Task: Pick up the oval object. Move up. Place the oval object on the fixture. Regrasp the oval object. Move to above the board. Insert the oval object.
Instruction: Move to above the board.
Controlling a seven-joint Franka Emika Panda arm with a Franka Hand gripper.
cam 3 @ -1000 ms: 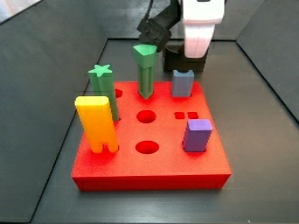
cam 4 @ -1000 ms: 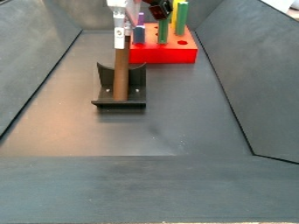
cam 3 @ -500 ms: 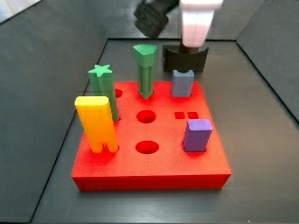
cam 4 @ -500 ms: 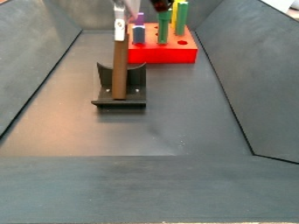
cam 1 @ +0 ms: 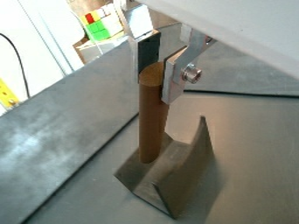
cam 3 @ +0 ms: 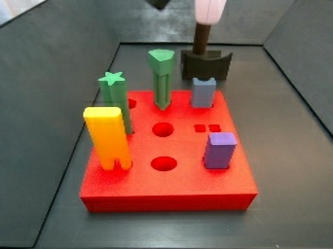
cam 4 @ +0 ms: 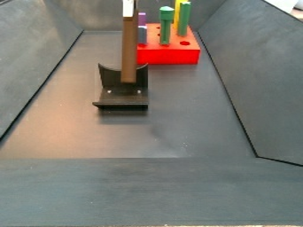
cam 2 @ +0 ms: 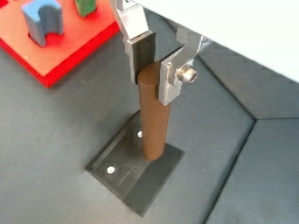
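The oval object (cam 1: 149, 122) is a tall dark brown peg held upright above the fixture (cam 1: 176, 179), also seen in a wrist view (cam 2: 152, 122) and in both side views (cam 3: 202, 41) (cam 4: 128, 53). My gripper (cam 1: 158, 77) (cam 2: 156, 79) is at the peg's very top, one silver finger on each side of it, closed on the top end. In the side views the gripper (cam 3: 208, 12) (cam 4: 128, 7) is mostly cut off by the frame's upper edge. The red board (cam 3: 169, 190) lies beside the fixture (cam 3: 205, 66).
On the board stand a yellow notched block (cam 3: 105, 136), a green star peg (cam 3: 113, 92), a green triangular-topped peg (cam 3: 162, 78), a blue-grey peg (cam 3: 204, 92) and a purple block (cam 3: 220, 150). Round holes (cam 3: 164, 128) are open. Dark sloping walls (cam 4: 236, 80) enclose the floor.
The gripper has slid straight up along the brown peg, from around its upper part to its top. The peg has risen off the fixture.
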